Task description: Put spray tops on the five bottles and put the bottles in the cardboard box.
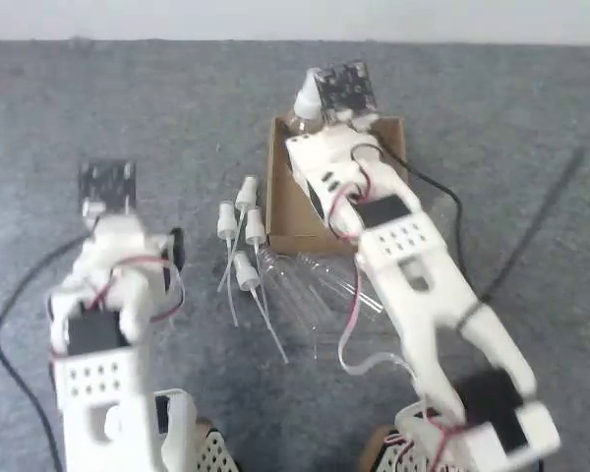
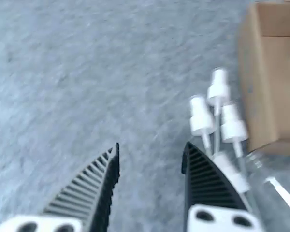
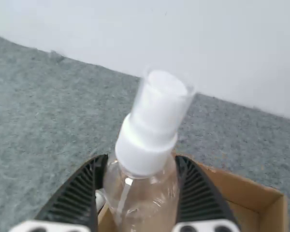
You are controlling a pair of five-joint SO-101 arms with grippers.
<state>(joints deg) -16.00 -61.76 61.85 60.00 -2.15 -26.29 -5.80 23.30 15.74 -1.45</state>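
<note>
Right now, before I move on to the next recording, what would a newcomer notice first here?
The right end effector grips a clear bottle capped with a white spray top, over the cardboard box. Four loose spray tops lie on the grey carpet beside the box, with the open left end effector close by.

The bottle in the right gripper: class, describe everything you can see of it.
The bottle looks like clear plastic, with a white spray top already fitted and a thin tube visible inside. It is clamped just below the neck between the black ribbed fingers of the right gripper, over the open cardboard box.
</note>
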